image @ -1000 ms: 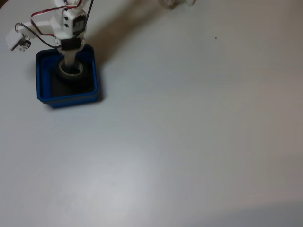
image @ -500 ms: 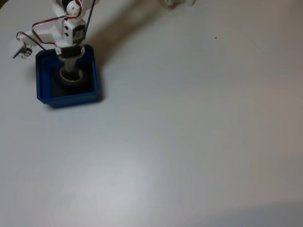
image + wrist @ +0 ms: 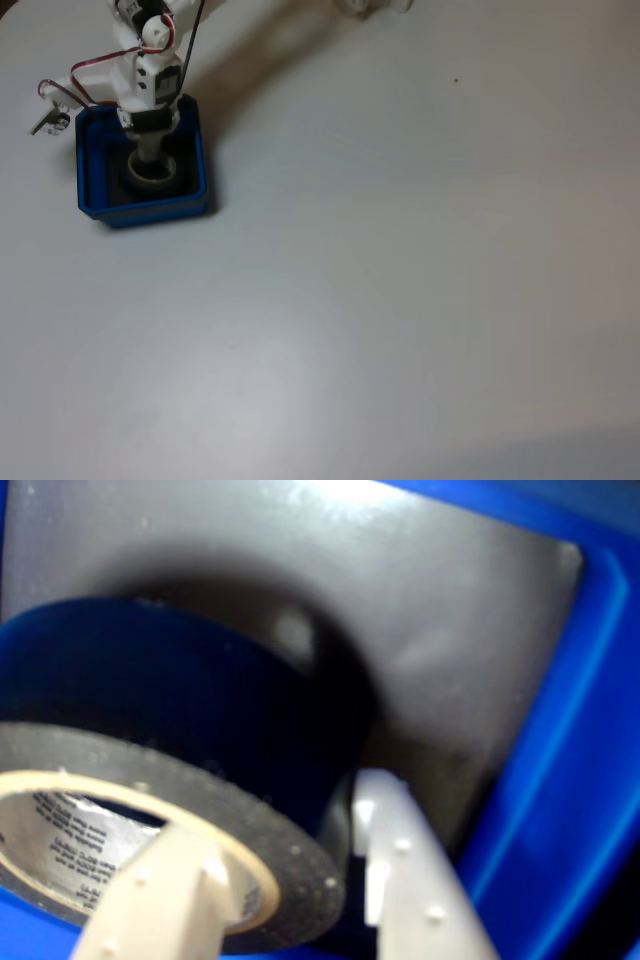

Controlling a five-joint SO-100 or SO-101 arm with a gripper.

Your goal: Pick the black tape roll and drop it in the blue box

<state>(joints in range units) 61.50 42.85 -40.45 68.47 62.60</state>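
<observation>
Black tape roll [image 3: 200,730] in gripper [image 3: 290,865] (inside blue box [image 3: 88,190]).

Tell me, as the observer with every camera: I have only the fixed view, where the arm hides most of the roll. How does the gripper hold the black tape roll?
Observer: In the wrist view one finger is inside the hole of the black tape roll and the other is outside, so the roll's wall sits between them.
Operator: Is the roll down inside the blue box?
Observer: Yes. The wrist view shows the box's dark floor right behind the roll and the wall of the blue box beside it.
Operator: Is the roll's core marked?
Observer: Its pale core carries small printed text, too blurred to read.
</observation>
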